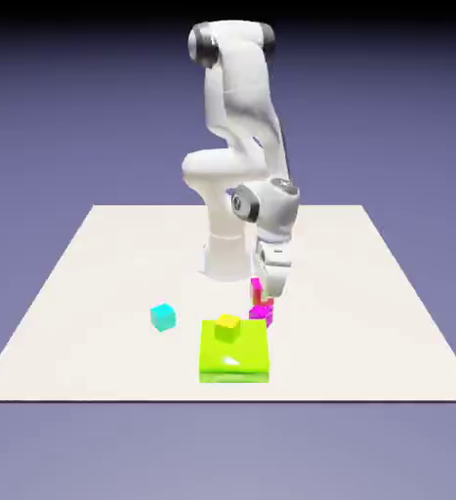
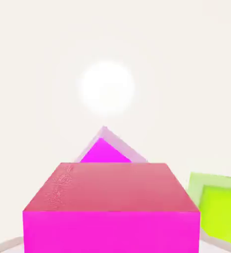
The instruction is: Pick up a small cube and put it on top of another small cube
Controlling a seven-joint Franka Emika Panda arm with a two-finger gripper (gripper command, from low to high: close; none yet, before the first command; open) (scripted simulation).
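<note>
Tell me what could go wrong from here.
1. The pink cube, held in the shut gripper, hides most of the purple cube in the hand view, so alignment is hard to judge; it could land off-center and slip.
2. The green block sits close by; a dropped cube may roll against it.

Rendered simulation test scene: flat white bench (image 1: 95,293), featureless blue-violet backdrop (image 1: 65,107), plain untextured coloured cubes (image 1: 162,315), no room fixtures visible.
</note>
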